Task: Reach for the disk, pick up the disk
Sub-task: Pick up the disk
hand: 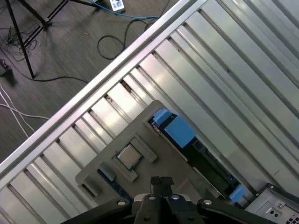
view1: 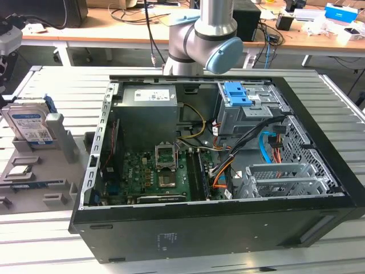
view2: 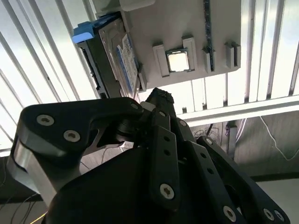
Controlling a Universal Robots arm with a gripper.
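Tool: the black two-fingered tool (hand: 161, 182) has its fingers drawn together with nothing between them. It hangs over the grey holder, and the second wrist view (view2: 160, 95) shows the same.
Holder: a flat grey plastic tray with slots and posts (hand: 163, 161) lies on the bench under the tool. In the exterior view (view1: 40, 171) it sits just beside the computer case, on the exterior view's left.
Disk: the flat silver-grey metal hard drive with blue plastic side rails (hand: 198, 156) stands on edge in a slot of the holder. It is near the tool tip but apart from it. The second wrist view (view2: 122, 58) and the exterior view (view1: 27, 123) show its white-and-blue label.
Chip: a square silver processor chip (hand: 130, 156) lies flat in a frame on the holder, on the other side of the tool tip from the disk.
Bench: the slatted aluminium bench (hand: 233, 70) carries the holder and the case.
Case: a black computer tower (view1: 199, 228) lies on its side with the panel off. Inside are a green motherboard (view1: 154, 171), a grey boxy power supply (view1: 151, 108) and a blue plastic latch piece (view1: 238, 94).
Arm: the silver arm with pale blue joint caps (view1: 199, 34) rises behind the case.
Far side: wooden desks (view1: 114, 31) strewn with cables.
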